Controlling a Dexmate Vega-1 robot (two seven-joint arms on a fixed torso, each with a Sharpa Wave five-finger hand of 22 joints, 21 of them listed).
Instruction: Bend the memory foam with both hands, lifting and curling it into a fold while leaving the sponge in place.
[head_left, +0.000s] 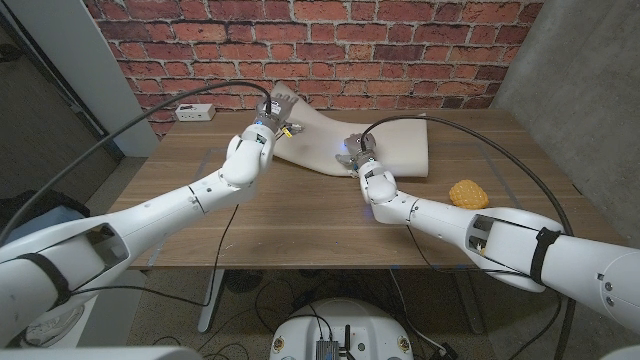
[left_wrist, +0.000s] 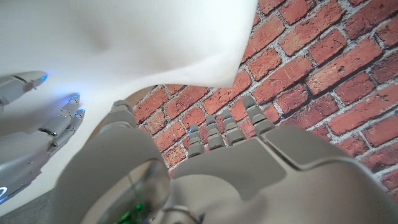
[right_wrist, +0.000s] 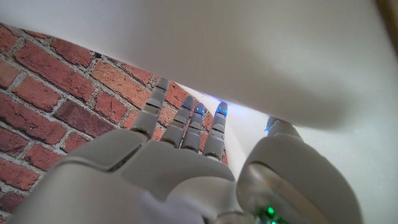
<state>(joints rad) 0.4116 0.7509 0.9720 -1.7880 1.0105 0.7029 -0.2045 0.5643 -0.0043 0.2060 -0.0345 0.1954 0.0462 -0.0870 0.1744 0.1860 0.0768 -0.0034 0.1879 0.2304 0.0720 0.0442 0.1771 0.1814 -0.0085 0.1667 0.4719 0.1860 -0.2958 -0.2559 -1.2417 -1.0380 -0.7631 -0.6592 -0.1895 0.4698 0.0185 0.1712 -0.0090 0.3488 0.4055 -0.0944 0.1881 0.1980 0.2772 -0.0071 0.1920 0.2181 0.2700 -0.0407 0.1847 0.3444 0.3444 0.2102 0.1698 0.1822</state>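
memory foam (head_left: 340, 140) with left hand (head_left: 272, 118) and right hand (head_left: 357, 152) at opposite edges, ready to curl; sponge (head_left: 467, 193) beside right forearm, untouched.

A white power strip (head_left: 196, 112) lies on the wooden table (head_left: 300, 220) (far left corner), brick wall (head_left: 330, 50) behind

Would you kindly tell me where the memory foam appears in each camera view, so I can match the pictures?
Head view: the white memory foam lies at the table's far middle, its left end near the open left hand.
Left wrist view: it spans the upper left, above that hand's fingers.
Right wrist view: it covers the upper right.
Shared landmark: the red brick wall.
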